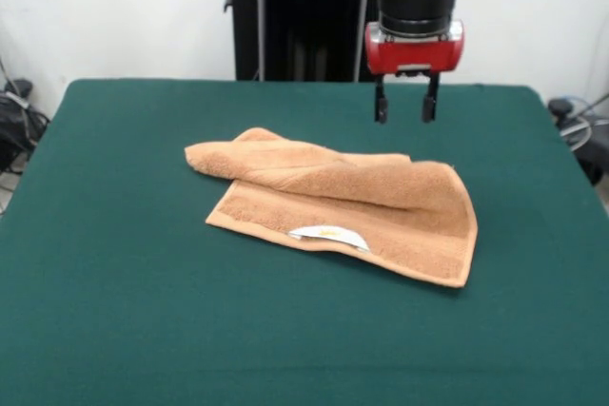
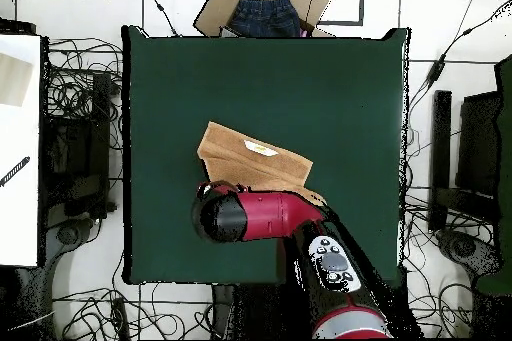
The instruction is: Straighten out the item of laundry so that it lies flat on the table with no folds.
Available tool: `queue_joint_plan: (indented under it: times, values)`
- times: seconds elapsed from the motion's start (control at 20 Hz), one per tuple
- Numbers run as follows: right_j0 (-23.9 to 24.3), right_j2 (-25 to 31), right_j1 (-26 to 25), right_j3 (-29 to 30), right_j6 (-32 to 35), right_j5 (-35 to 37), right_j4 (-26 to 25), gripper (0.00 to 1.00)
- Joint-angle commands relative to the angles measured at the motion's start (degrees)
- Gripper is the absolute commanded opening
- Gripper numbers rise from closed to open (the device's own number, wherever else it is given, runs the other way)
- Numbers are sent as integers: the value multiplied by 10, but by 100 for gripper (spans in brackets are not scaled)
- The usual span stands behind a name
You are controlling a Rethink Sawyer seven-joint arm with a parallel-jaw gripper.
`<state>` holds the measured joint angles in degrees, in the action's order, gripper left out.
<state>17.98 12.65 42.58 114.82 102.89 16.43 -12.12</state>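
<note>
The tan terry towel (image 1: 343,206) lies in the middle of the green table (image 1: 114,311), folded over itself, with a thick rolled fold along its far side and a white label (image 1: 329,235) on the near edge. My gripper (image 1: 405,102) hangs above the table, just beyond the towel's far right part, clear of it. Its two black fingers (image 1: 381,102) stand apart, open and empty. In the overhead view the red arm (image 2: 255,215) covers the towel's (image 2: 250,157) lower part and hides the gripper.
A cardboard box (image 2: 262,5) with dark blue clothing sits beyond the table's far edge in the overhead view. Cables and equipment lie on the floor around the table. The black pedestal (image 1: 295,11) stands behind the table.
</note>
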Motion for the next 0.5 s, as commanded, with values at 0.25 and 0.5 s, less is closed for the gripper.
queue_joint_plan:
  times: [0.25,0.5]
  values:
    - [4,15,-40,26,74,-106,-30,100]
    - [12,14,-68,4,61,-115,-29,100]
